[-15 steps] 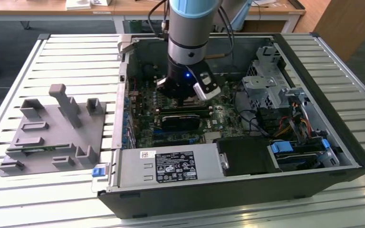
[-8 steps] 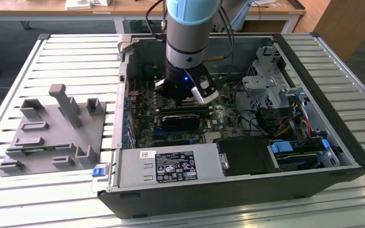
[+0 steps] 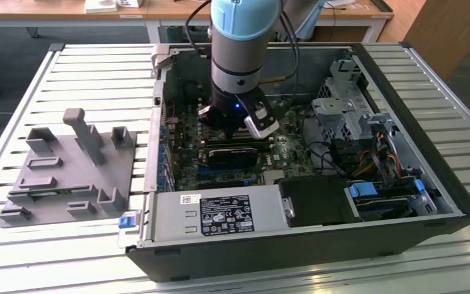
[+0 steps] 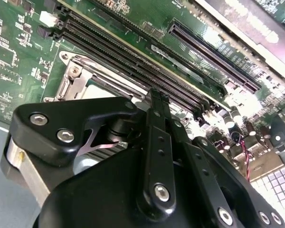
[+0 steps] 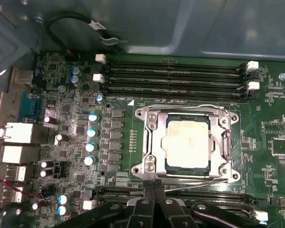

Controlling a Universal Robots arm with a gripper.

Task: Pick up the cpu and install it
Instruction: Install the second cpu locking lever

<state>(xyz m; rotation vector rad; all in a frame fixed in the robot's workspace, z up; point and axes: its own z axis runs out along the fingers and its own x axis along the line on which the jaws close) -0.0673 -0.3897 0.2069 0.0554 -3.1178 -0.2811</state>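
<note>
Daylight floods the slatted tabletop (image 3: 88, 67) in the exterior view, with bright glare on the near slats, while the computer case (image 3: 300, 245) interior sits dim. In the first wrist view the cpu (image 5: 187, 142) glints softly; the second wrist view's far corner washes out white.

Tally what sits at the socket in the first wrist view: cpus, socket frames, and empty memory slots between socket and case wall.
cpu: 1
socket frame: 1
empty memory slots: 4
Total: 6
</note>
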